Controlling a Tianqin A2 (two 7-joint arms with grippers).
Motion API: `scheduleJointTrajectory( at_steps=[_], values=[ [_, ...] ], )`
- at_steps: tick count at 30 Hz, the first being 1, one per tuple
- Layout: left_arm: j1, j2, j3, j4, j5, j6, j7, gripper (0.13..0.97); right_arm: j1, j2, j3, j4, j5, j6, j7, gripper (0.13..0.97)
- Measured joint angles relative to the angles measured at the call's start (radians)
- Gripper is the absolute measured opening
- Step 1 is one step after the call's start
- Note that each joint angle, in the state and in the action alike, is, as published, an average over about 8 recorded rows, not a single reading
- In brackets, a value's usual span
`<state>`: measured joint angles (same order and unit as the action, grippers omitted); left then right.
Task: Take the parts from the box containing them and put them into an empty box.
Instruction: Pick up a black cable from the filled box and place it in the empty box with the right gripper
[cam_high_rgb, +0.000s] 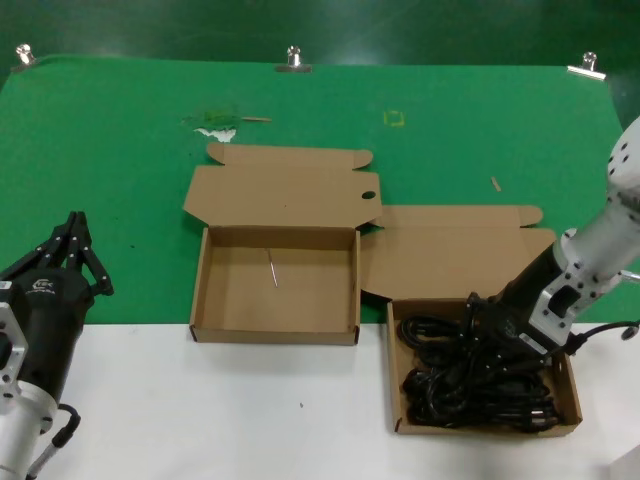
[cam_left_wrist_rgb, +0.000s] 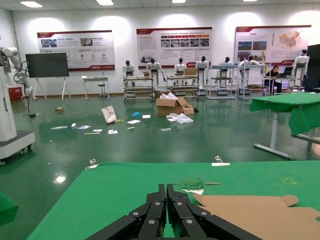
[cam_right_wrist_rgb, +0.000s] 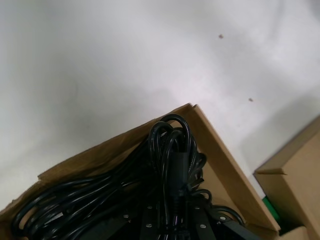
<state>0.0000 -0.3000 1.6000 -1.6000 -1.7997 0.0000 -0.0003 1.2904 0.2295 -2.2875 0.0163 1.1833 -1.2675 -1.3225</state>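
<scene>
Cords (cam_right_wrist_rgb: 170, 165) show in the right wrist view, piled in the full box (cam_high_rgb: 571, 385) at the table's right. Right gripper (cam_high_rgb: 478, 318) is buried among them, seemingly for a grasp; its opening I cannot tell. Empty box (cam_high_rgb: 200, 285) lies open alongside, ready. Left gripper (cam_high_rgb: 72, 245) waits pinched closed, clear of both.

Head camera looks down over green table (cam_high_rgb: 120, 180); left wrist faces outward across hall; right wrist hangs close above cords (cam_right_wrist_rgb: 150, 200), shared with head.

Cords (cam_high_rgb: 470, 385) in right box (cam_high_rgb: 397, 425); empty box (cam_high_rgb: 200, 290) left.
</scene>
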Motion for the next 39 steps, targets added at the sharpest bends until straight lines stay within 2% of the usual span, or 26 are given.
scheduleJointTrajectory(
  at_steps=[11,14,23,29,39],
  values=[
    [0.000,0.000,0.000,0.000,0.000,0.000,0.000,0.151,0.066,0.048,0.038,0.021,0.038,-0.118,0.122,0.212],
    [0.000,0.000,0.000,0.000,0.000,0.000,0.000,0.151,0.088,0.057,0.056,0.027,0.056,-0.159,0.210,0.212],
    [0.000,0.000,0.000,0.000,0.000,0.000,0.000,0.151,0.134,0.039,0.109,0.014,0.109,-0.256,0.568,0.210],
    [0.000,0.000,0.000,0.000,0.000,0.000,0.000,0.151,0.129,0.007,0.123,0.004,0.121,-0.214,0.668,0.208],
    [0.000,0.000,0.000,0.000,0.000,0.000,0.000,0.151,0.106,-0.073,0.124,-0.006,0.119,-0.023,0.677,0.208]
  ],
)
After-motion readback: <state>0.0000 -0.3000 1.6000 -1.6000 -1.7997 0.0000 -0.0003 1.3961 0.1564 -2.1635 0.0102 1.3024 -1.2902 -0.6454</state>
